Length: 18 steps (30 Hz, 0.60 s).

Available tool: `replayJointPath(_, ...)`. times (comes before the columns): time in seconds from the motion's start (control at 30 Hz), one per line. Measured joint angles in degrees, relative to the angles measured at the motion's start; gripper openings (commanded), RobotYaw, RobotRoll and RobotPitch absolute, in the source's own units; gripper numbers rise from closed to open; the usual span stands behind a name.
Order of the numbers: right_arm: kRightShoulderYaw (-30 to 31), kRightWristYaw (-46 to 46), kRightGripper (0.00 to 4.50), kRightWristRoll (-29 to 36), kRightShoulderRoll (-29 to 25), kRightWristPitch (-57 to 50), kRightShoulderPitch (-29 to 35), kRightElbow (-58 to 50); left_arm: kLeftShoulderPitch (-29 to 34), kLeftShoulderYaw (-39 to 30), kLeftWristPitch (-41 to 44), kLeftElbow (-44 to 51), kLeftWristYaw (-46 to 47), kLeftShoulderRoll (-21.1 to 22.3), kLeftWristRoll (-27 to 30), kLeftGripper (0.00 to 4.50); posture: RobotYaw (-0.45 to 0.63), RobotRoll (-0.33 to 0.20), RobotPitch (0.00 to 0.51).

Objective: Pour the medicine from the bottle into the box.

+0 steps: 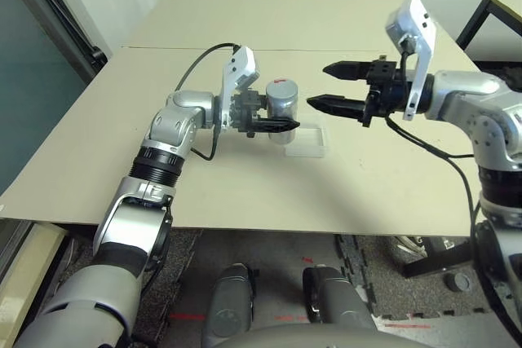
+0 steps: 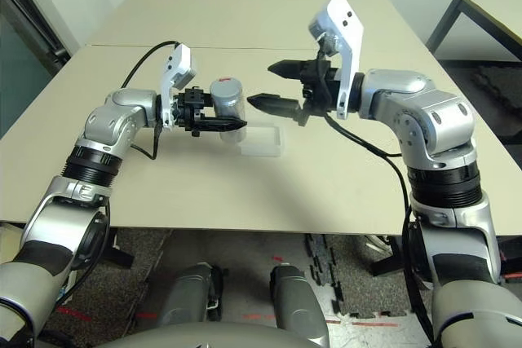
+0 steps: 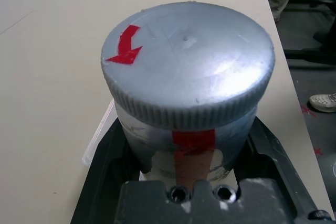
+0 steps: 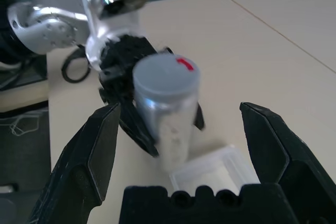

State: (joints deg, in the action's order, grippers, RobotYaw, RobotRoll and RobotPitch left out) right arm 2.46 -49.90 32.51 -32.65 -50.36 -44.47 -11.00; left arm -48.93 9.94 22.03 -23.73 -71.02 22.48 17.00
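My left gripper (image 1: 281, 117) is shut on the bottle (image 1: 282, 103), a silver-grey cylinder with red label patches. It holds the bottle upright just above the table. The round grey cap (image 3: 189, 72) is on and bears a red arrow. The box (image 1: 307, 141), a shallow clear tray, lies on the table right beside the bottle's base, towards my right. My right gripper (image 1: 317, 85) hangs open in the air to the right of the bottle, at about cap height, its fingers (image 4: 100, 150) pointing at the bottle and touching nothing.
The beige table (image 1: 245, 193) has a seam running across it behind the arms. A black cable (image 1: 204, 59) loops off my left wrist. Another table's edge (image 1: 502, 2) stands at the far right, and the floor lies past the near edge.
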Motion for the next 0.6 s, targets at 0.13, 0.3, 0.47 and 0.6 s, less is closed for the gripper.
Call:
replayJointPath(0.13, 2.4, 1.1, 4.5, -1.6, 2.4, 1.2, -2.1, 0.8, -0.3, 0.0, -0.2, -0.1, 0.0, -1.2, -0.1, 2.51, 0.02, 0.0, 0.076)
replayJointPath(0.3, 4.3, 1.8, 4.5, -3.8, 3.9, 2.5, -3.2, 3.1, -0.3, 0.1, -0.3, -0.1, 0.0, -1.3, -0.2, 2.51, 0.03, 0.0, 0.071)
replayJointPath(0.47, 6.2, 1.8, 4.5, -6.2, 5.8, 4.6, -4.1, 5.1, -0.2, 0.1, -0.3, -0.1, 0.0, -1.4, -0.2, 2.51, 0.04, 0.0, 0.071)
replayJointPath(0.6, 6.6, 1.9, 4.5, -7.8, 6.9, 6.0, -4.8, 6.8, -0.2, 0.1, -0.3, 0.1, 0.0, -1.5, -0.2, 2.51, 0.04, 0.0, 0.074)
